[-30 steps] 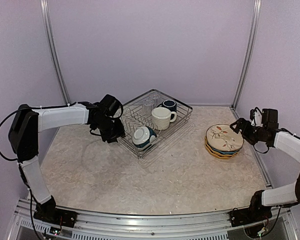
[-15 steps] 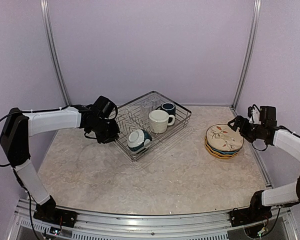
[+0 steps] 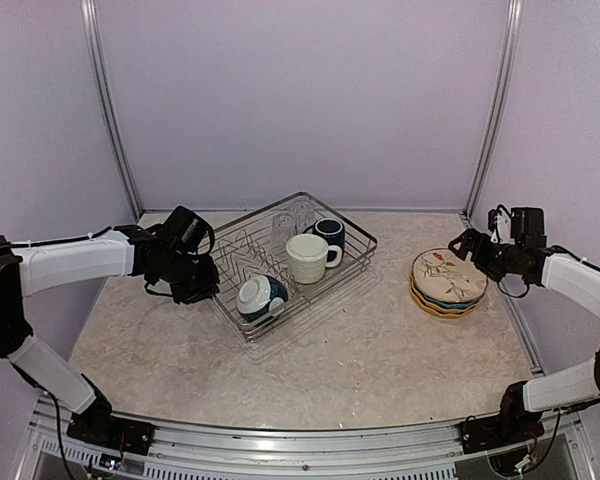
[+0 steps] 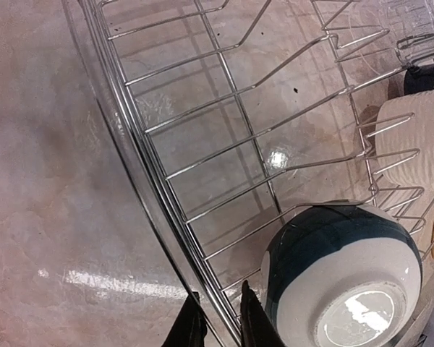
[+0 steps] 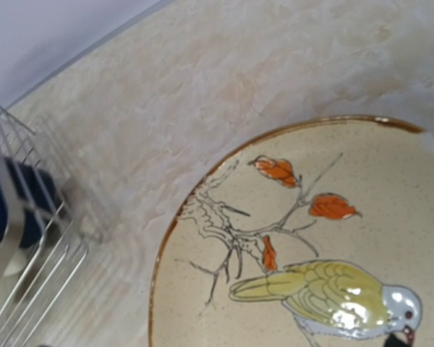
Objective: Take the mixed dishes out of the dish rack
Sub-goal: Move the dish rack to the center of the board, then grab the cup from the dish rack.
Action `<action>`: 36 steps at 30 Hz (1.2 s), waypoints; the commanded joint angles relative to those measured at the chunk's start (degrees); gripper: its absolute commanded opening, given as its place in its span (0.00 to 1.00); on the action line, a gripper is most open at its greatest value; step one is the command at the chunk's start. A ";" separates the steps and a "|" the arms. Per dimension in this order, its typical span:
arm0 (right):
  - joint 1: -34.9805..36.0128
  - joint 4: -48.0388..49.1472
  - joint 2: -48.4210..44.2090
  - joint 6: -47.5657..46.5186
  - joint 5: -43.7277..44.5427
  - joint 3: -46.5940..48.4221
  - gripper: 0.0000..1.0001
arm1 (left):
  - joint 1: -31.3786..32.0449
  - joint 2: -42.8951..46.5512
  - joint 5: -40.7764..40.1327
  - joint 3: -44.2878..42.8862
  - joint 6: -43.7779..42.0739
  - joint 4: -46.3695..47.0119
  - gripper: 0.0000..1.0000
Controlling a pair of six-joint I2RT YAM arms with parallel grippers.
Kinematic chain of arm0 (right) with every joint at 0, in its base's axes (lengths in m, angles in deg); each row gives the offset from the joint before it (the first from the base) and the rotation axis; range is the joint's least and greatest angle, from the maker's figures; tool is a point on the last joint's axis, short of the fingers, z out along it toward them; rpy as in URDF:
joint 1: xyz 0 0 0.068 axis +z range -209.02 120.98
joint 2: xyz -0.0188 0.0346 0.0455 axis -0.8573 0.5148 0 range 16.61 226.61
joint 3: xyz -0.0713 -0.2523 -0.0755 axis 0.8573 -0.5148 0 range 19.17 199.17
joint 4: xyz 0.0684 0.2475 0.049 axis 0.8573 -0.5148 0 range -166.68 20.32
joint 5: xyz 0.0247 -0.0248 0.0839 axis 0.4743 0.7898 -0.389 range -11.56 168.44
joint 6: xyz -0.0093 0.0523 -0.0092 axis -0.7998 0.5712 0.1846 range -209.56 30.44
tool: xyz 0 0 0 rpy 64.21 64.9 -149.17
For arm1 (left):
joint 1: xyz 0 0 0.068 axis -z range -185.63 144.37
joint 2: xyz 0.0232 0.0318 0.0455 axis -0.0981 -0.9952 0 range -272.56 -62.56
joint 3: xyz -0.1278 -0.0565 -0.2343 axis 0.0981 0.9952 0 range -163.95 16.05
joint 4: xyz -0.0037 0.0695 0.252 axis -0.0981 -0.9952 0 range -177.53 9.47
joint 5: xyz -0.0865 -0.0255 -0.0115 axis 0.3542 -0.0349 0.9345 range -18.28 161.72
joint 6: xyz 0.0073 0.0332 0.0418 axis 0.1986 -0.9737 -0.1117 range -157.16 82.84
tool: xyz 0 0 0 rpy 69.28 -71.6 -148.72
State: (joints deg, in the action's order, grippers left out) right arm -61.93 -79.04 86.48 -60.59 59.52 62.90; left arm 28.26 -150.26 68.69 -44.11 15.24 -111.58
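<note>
Top view: the dish rack (image 3: 290,262) is seen standing on the table (image 3: 370,350), left of centre and skewed to the table edges.

The left gripper (image 4: 218,327) is placed at the rack's near-left rim. In the left wrist view the two dark fingers (image 4: 192,329) are seen nearly together, with the rim wire pinched between them: clamped on the rack.

Contents of the rack:
- The teal-and-white bowl (image 4: 343,285) is lodged in the near corner, tipped, with its base turned toward the wrist camera. It lies just beside the gripped rim.
- The cream mug (image 3: 308,257) is set upside down near the middle, its handle pointed to the right.
- The navy mug (image 3: 328,230) is set just behind the cream mug.
- The clear glasses (image 3: 285,222) are found at the far side. Their number cannot be told.

Outside the rack, well apart to the right, a stack of plates is laid flat. The bird-pattern plate (image 5: 311,246) is on top, and the rims of the yellow and blue plates (image 3: 440,307) are shown beneath it.

The right gripper (image 3: 467,246) is held above the stack's far edge. It is open.
</note>
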 commanded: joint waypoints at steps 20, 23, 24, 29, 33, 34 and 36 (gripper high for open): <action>6.57 -3.54 3.30 -3.56 4.65 4.46 0.97 | -2.25 3.81 -2.56 -18.68 -20.98 -5.12 0.97; 6.80 -4.91 3.16 -5.67 4.93 5.35 0.98 | -2.42 -3.61 -0.40 -26.83 -22.65 -4.76 0.99; 6.92 -5.40 3.21 -6.47 4.94 5.82 0.99 | -2.42 -6.15 -0.10 -29.28 -23.07 -4.59 0.99; 7.45 -7.87 4.15 -9.99 3.57 8.82 1.00 | -2.58 -19.68 1.21 -43.81 -25.50 -6.40 0.99; 7.53 -1.53 -0.14 -5.95 0.26 5.40 1.00 | -2.77 -29.87 2.05 -55.77 -27.15 -10.19 0.99; 7.50 1.29 -2.11 -5.66 -1.44 3.71 1.00 | -2.79 -32.56 1.99 -58.90 -27.22 -11.66 0.99; 7.52 5.85 -5.60 -3.30 -2.40 0.77 1.00 | -2.71 -37.63 2.07 -64.54 -27.50 -14.28 0.99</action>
State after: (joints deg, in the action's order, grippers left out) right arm -55.00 -81.53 87.55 -67.23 61.29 68.34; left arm 25.88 -180.21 69.76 -99.51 -9.81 -119.27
